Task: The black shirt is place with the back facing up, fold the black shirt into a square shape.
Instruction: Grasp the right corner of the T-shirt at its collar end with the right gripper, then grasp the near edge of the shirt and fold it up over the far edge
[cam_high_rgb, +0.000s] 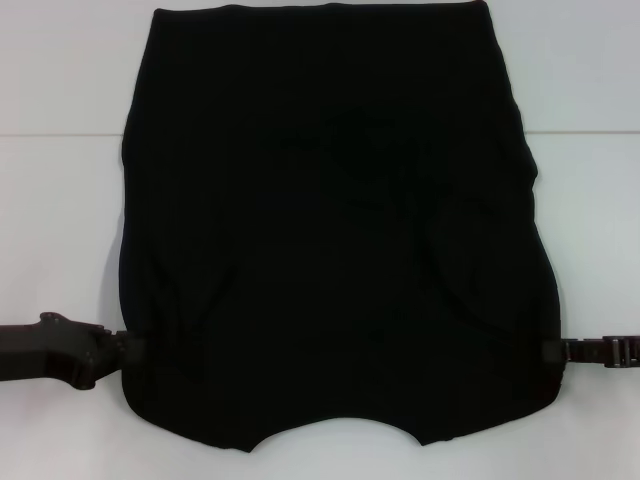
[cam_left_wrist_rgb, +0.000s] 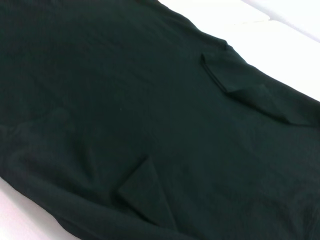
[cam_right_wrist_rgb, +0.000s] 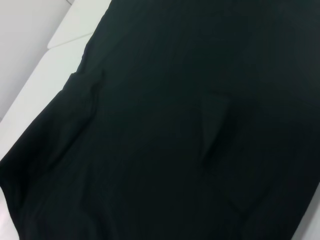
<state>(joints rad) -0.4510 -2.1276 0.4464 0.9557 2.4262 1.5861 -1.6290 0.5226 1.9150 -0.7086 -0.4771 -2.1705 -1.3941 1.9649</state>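
Note:
The black shirt (cam_high_rgb: 330, 230) lies flat on the white table, its curved neckline (cam_high_rgb: 335, 432) at the near edge and its hem at the far edge. Both sleeves are folded inward onto the body, so the outline is roughly rectangular. My left gripper (cam_high_rgb: 128, 350) meets the shirt's near left edge, low on the table. On the opposite side, my right gripper (cam_high_rgb: 550, 350) reaches the near right edge at the same height. In the left wrist view the shirt (cam_left_wrist_rgb: 125, 115) fills the picture, with a folded sleeve end (cam_left_wrist_rgb: 225, 75) lying on it. The right wrist view is likewise filled by the shirt (cam_right_wrist_rgb: 175, 125).
The white table (cam_high_rgb: 60, 200) shows bare on both sides of the shirt. A seam in the table surface (cam_high_rgb: 60, 136) runs across at the far part. Both arms lie low along the near side edges.

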